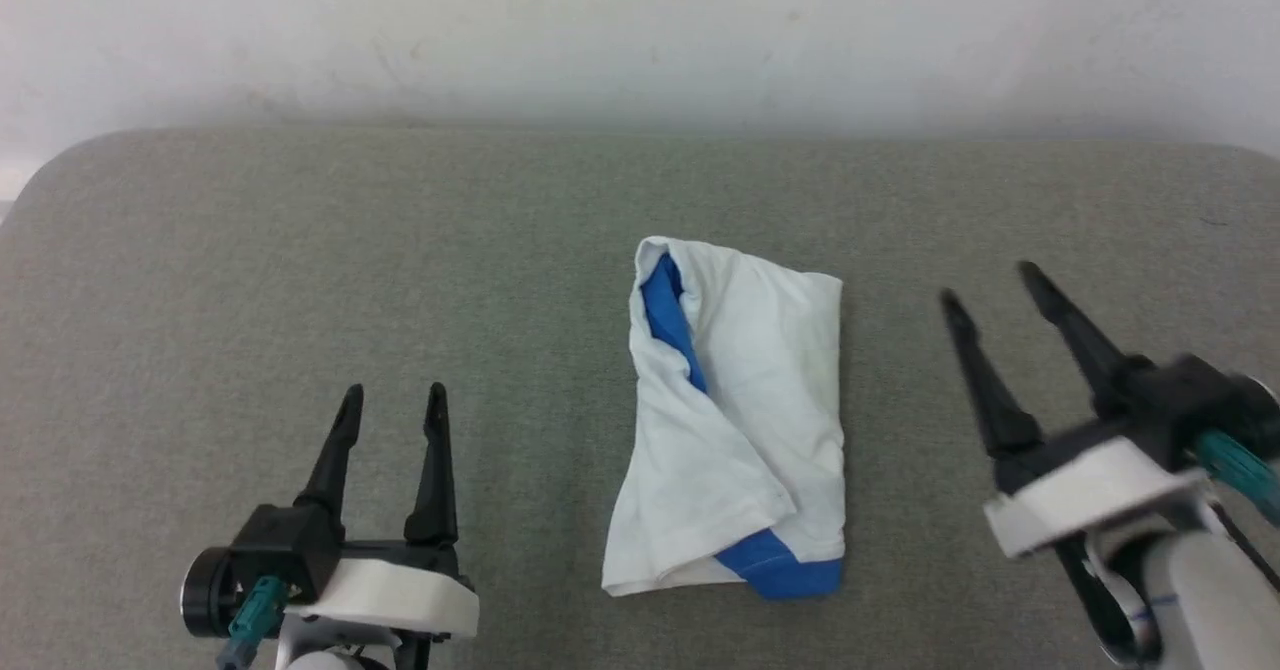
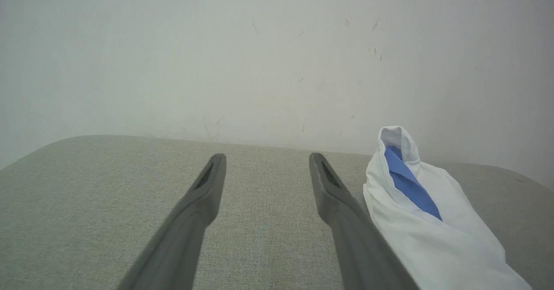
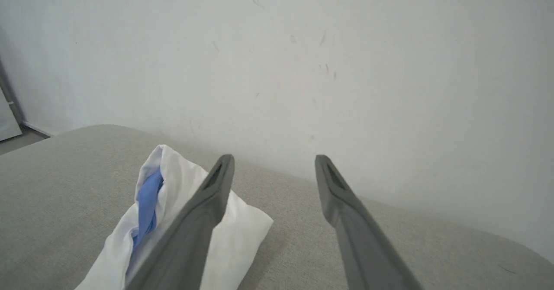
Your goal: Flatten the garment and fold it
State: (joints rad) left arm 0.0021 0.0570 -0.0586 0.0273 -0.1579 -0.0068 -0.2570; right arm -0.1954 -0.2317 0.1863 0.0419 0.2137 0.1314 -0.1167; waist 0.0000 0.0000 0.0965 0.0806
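- Lowest in the head view, at the lower left, the left gripper points up the frame. Its two dark tapered fingers stand spread with nothing between them, and the bottom edge cuts off its pale wrist collar.
- At the lower right, the right gripper is blurred. Its long fingers are splayed wide and empty, leaning toward the upper left, and its pale forearm runs off the corner.
- Between the two claws and clear of both, the garment lies at the centre of the frame. It is a soft white knit folded into a rough upright oblong with loose creases.
- A blue strip shows in the open fold at its upper left and a blue corner pokes out at its lower edge. Whatever lies inside the layers is hidden.
- In the right wrist view, that claw's left-hand finger covers part of the bundle.
- Underneath is a grey woven pad with rounded far corners, cut off at the frame's sides.
- Behind it is a pale, scuffed wall.
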